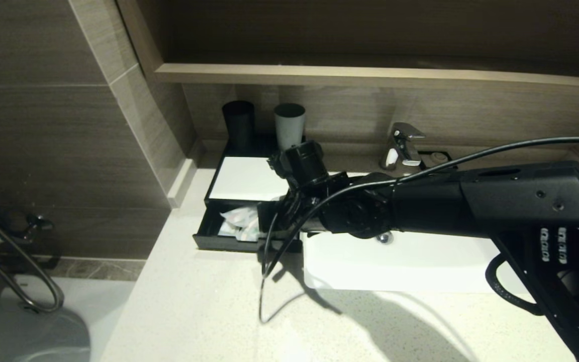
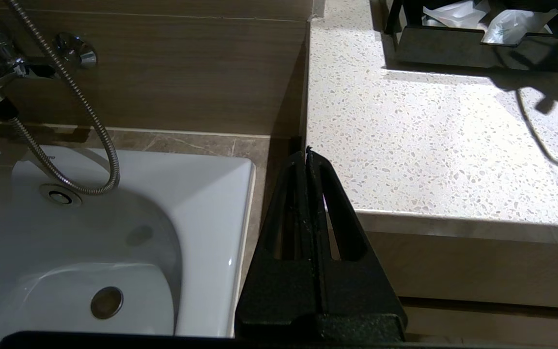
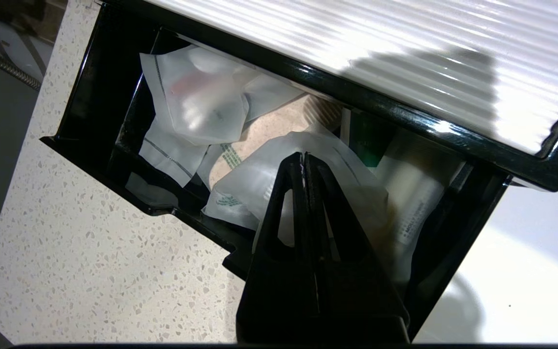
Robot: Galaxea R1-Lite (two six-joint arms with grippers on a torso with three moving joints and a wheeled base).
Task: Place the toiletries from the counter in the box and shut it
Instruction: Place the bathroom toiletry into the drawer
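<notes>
I have my right tool (image 3: pixel 304 157) closed empty over the clear-and-white plastic toiletry packets (image 3: pixel 196 109) heaped in the low black box's open drawer (image 1: pixel 219 242) at the bench's back-left corner; pushing it shut could snag a raised packet.

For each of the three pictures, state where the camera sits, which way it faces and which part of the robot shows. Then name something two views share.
Head view: high, looking forward and down at the counter, basin and box; the right arm reaches across.
Left wrist view: low beside the counter edge, facing the bathtub; shut left gripper shows.
Right wrist view: above the open drawer, facing the packets; shut right gripper shows.
Shared: all three show the drawer with packets.
</notes>
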